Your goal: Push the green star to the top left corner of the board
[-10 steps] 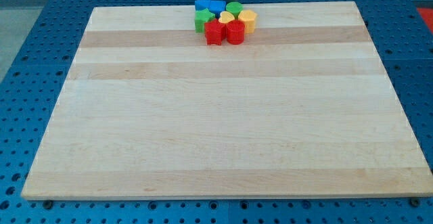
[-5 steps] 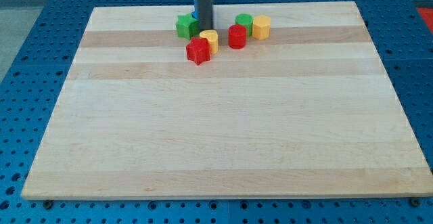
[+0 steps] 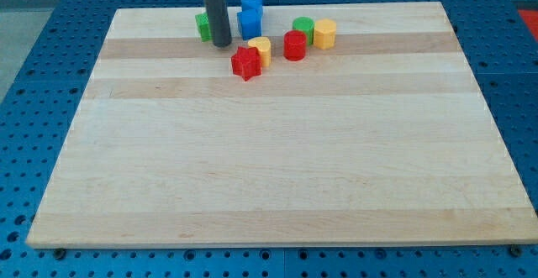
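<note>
The green star (image 3: 203,26) lies near the board's top edge, left of the middle, partly hidden behind my rod. My tip (image 3: 221,44) rests on the board just right of it and slightly below, touching or nearly touching it. Two blue blocks (image 3: 250,18) stand together to the right of the rod. A red star (image 3: 245,62) and a yellow block (image 3: 261,50) sit below them.
A red cylinder-like block (image 3: 294,45), a green round block (image 3: 303,28) and a yellow block (image 3: 325,34) lie to the right near the top edge. The wooden board (image 3: 277,160) sits on a blue perforated table (image 3: 34,76); its top left corner (image 3: 119,13) is left of the star.
The rod has moved through the cluster and swept left. The green star has moved left with it, the cluster has scattered, and the blue blocks are uncovered.
</note>
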